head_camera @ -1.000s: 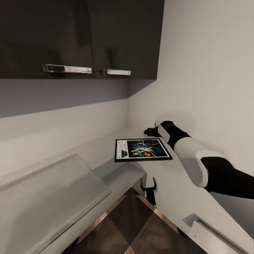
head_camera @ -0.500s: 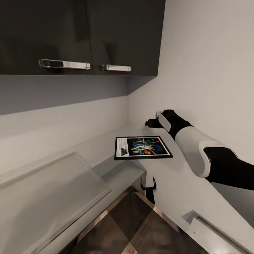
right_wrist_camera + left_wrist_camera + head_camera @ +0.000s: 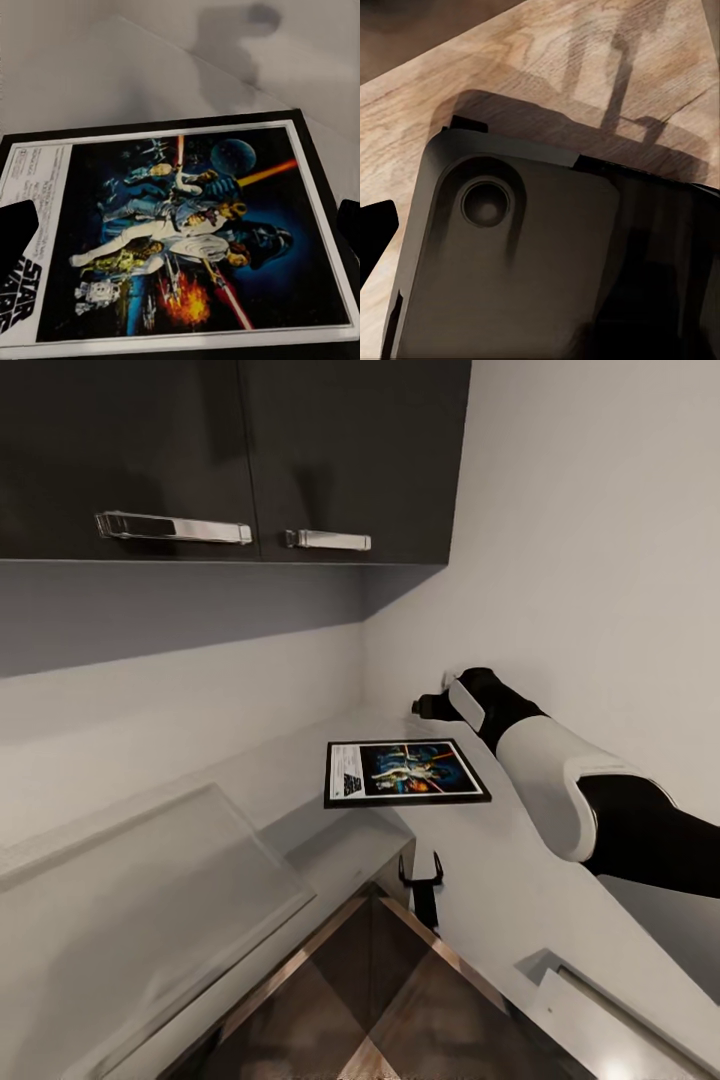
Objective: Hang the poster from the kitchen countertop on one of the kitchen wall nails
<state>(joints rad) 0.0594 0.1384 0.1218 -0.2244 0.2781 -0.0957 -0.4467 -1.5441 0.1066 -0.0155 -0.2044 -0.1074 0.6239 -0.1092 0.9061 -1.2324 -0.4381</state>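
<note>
Lying flat on the table (image 3: 300, 770), the poster (image 3: 405, 771) is not yet grasped; the right end effector (image 3: 180, 217) hovers above it, spread wide, empty.

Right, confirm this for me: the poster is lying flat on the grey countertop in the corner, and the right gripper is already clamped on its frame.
Not clamped. In the right wrist view the poster lies untouched, with the fingertips spread wide at either edge of the picture, clear of the frame. The head view shows the right gripper held above the poster's far side. The rest holds: it lies flat on the grey countertop in the corner.
</note>
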